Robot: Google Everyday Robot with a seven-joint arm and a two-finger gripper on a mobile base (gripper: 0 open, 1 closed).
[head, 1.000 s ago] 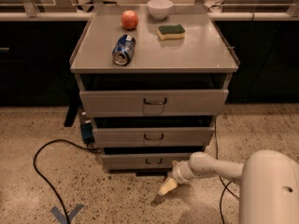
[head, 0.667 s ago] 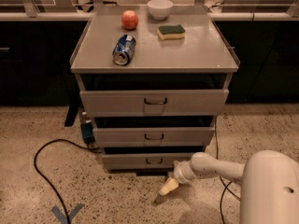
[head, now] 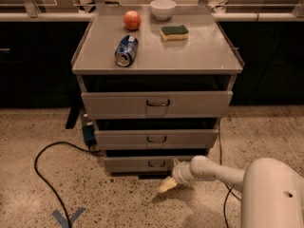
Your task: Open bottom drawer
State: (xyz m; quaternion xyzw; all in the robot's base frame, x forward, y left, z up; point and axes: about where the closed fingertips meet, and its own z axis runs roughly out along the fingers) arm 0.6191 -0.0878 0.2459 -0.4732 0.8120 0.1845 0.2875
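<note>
The bottom drawer [head: 128,165] is the lowest, flattest grey front of the metal cabinet, with a small dark wire handle [head: 156,164] at its centre. It sticks out only slightly from the cabinet. My gripper [head: 167,185] comes in from the lower right on a white arm [head: 213,172]. It hangs just above the floor, below and slightly right of the handle, with its pale tip pointing down-left. It is not touching the handle. The mid-sized drawer [head: 156,138] and the tallest drawer [head: 156,103] sit above.
On the cabinet top [head: 199,56] lie a blue can [head: 126,50], a red apple [head: 132,19], a white bowl [head: 163,8] and a green-yellow sponge [head: 174,32]. A black cable [head: 40,167] loops on the floor at left. A blue tape mark [head: 69,217] is at bottom left.
</note>
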